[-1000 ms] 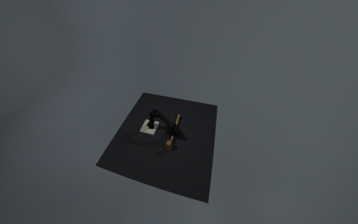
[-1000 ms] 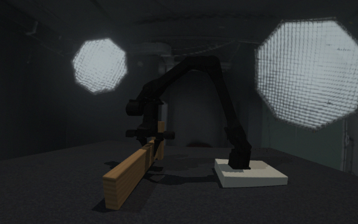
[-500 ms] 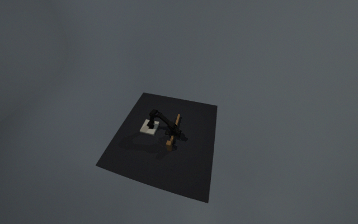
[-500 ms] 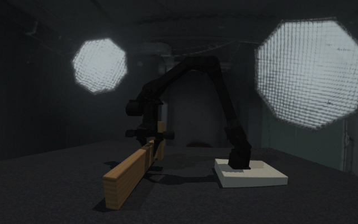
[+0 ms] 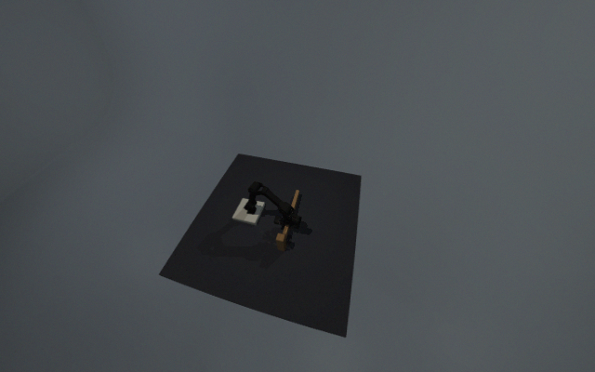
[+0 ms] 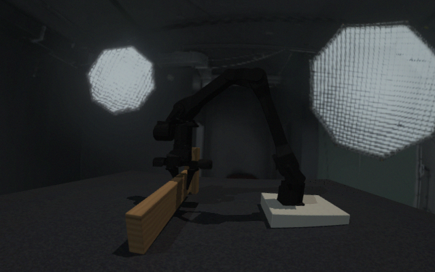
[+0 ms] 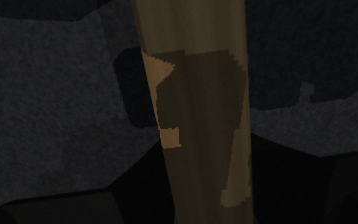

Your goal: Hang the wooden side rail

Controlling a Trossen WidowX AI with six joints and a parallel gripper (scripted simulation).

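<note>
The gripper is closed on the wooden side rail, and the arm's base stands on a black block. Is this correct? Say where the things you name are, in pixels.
Not quite: the block [image 5: 241, 216] [image 6: 309, 221] is white, as the exterior view shows. The rest stays as you wrote.

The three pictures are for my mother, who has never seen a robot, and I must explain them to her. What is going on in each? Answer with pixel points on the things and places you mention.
The machine is one black robot arm [image 5: 271, 197] [image 6: 211, 92] bolted to a pale block [image 5: 242, 216] [image 6: 309, 221]. The first picture looks down from high above; the second looks across the dark table [image 5: 321, 288] [image 6: 367, 248] from near its surface; the third comes from the arm's wrist, looking down past its gripper [image 5: 288, 225] [image 6: 181, 180] [image 7: 207, 180]. The gripper is closed on a long wooden rail [image 5: 296, 197] [image 6: 156, 211] [image 7: 192, 25]. Beyond it stands a short wooden post [image 5: 281, 241] [image 6: 196, 156]. Whether the rail's hooks sit on the post's pins cannot be seen.
</note>
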